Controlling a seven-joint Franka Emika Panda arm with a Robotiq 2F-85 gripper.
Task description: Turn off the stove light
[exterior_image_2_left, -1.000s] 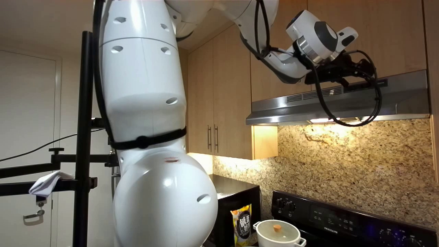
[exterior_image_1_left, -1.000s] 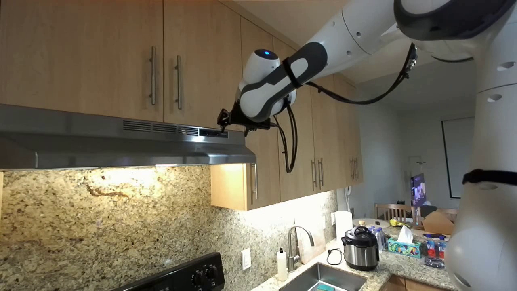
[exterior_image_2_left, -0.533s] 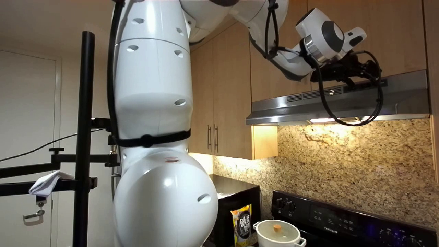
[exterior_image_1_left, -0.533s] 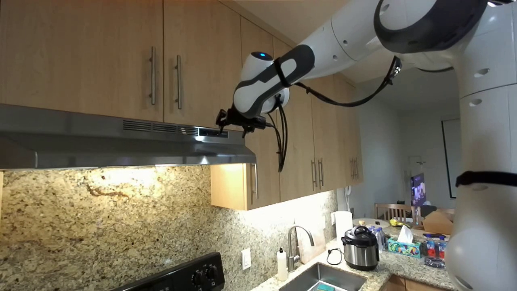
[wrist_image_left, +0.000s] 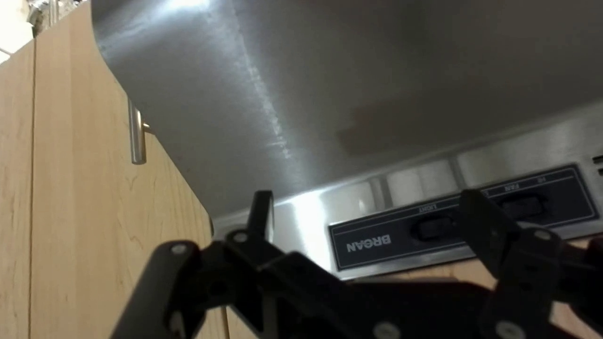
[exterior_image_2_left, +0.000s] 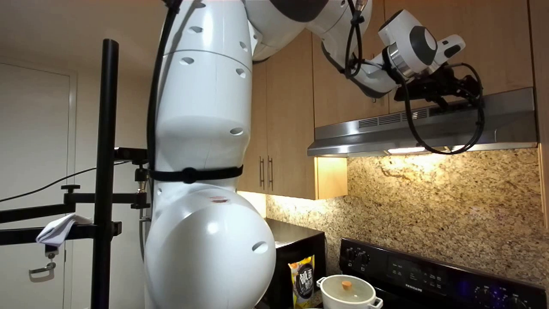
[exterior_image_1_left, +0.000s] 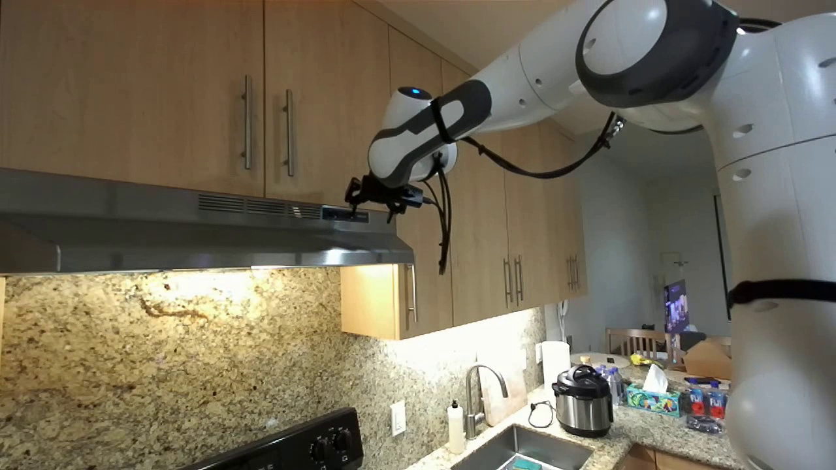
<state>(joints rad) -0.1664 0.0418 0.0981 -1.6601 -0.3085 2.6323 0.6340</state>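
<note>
The steel range hood (exterior_image_1_left: 196, 238) runs under the wooden cabinets, and it also shows in the other frames (exterior_image_2_left: 369, 139) (wrist_image_left: 330, 94). Its light (exterior_image_2_left: 405, 150) is lit and brightens the granite wall. In the wrist view, a black BROAN panel (wrist_image_left: 367, 243) on the hood's front holds the dark light switch (wrist_image_left: 434, 228) under the upside-down word LIGHT. A fan switch (wrist_image_left: 523, 207) sits to its right, partly behind a finger. My gripper (wrist_image_left: 370, 209) is open and empty, its fingers apart, with the light switch between them in view. In an exterior view, the gripper (exterior_image_1_left: 372, 214) hovers before the panel's right part.
Upper cabinets (exterior_image_1_left: 326, 98) with bar handles (exterior_image_1_left: 289, 134) stand above and beside the hood. A cable loop (exterior_image_2_left: 446, 150) hangs below my wrist. Below are the black stove panel (exterior_image_2_left: 429, 274), a white lidded pot (exterior_image_2_left: 347, 296) and the sink (exterior_image_1_left: 496, 450).
The arm has swung toward the hood: leftward in an exterior view, rightward in another. The gripper has shifted slightly the same way. The hood light is lit in all frames.
</note>
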